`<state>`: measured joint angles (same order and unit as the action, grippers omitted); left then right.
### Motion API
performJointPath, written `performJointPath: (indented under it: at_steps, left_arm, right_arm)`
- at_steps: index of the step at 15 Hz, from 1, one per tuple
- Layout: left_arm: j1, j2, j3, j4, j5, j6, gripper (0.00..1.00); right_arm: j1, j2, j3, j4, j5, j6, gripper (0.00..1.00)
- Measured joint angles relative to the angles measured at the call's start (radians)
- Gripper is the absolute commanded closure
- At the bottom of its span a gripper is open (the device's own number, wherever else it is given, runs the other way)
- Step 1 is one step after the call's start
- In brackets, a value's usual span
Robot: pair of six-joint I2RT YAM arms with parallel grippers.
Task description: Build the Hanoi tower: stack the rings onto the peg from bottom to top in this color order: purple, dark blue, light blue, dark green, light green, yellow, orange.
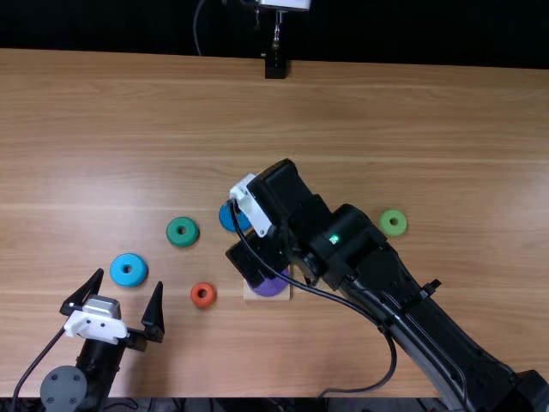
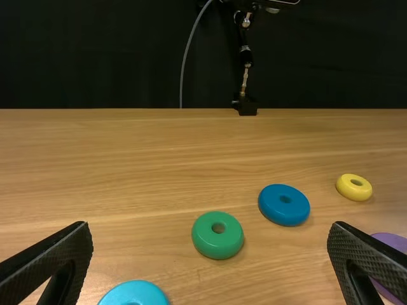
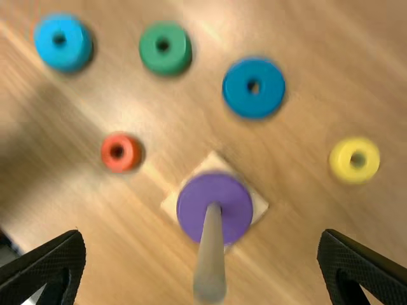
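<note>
My left gripper [image 1: 127, 296] is open at the table's left front, near the light blue ring [image 1: 129, 270]; in its wrist view, the left gripper [image 2: 210, 264] holds nothing. Above the peg's base hangs my right gripper [image 1: 243, 268]; in the right wrist view the right gripper [image 3: 202, 264] is open, with the upright peg [image 3: 211, 254] between its fingers. The purple ring [image 3: 215, 197] is around the peg, on the square wooden base [image 3: 259, 205]. Loose on the table lie the dark blue ring [image 3: 270, 88], dark green ring [image 3: 165, 62], orange ring [image 3: 131, 152], yellow ring [image 3: 342, 155] and light green ring [image 1: 393, 223].
The right arm [image 1: 403, 309] crosses the table's right front, with its cable looping beside it. A black stand hangs at the far edge of the table [image 1: 412, 112]. The dark green and orange rings lie between the left gripper and the base.
</note>
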<state>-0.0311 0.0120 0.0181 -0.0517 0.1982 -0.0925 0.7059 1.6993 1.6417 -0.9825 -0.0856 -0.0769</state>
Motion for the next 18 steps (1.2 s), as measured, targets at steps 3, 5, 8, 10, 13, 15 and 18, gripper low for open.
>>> performJointPath:
  at_steps: [3, 5, 8, 10, 13, 15, 18]
  left_arm:
    - [0.000, 0.000, 0.000, -0.001, 0.000, 0.000, 0.00]
    - [0.000, 0.000, 0.000, 0.000, 0.000, 0.000, 0.00]
    - [0.000, 0.000, 0.000, 0.000, 0.000, 0.000, 0.00]
    - [0.000, 0.000, 0.000, -0.001, 0.000, 0.000, 0.00]
    - [0.000, 0.000, 0.000, 0.000, 0.000, 0.000, 0.00]
    - [0.000, 0.000, 0.000, -0.001, 0.000, 0.000, 0.00]
    - [0.000, 0.000, 0.000, -0.001, 0.000, 0.000, 0.00]
  right_arm:
    - [-0.048, -0.003, 0.000, 0.142, 0.025, 0.000, 0.00]
    - [-0.130, -0.040, -0.021, 0.267, 0.090, -0.001, 0.00]
    - [-0.237, -0.210, -0.179, 0.539, 0.158, -0.003, 0.00]
    - [-0.307, -0.343, -0.309, 0.685, 0.164, -0.005, 0.00]
    - [-0.467, -0.570, -0.550, 0.705, 0.159, -0.008, 0.00]
    - [-0.576, -0.753, -0.732, 0.703, 0.115, -0.011, 0.00]
    - [-0.723, -1.006, -0.958, 0.711, 0.071, -0.012, 0.00]
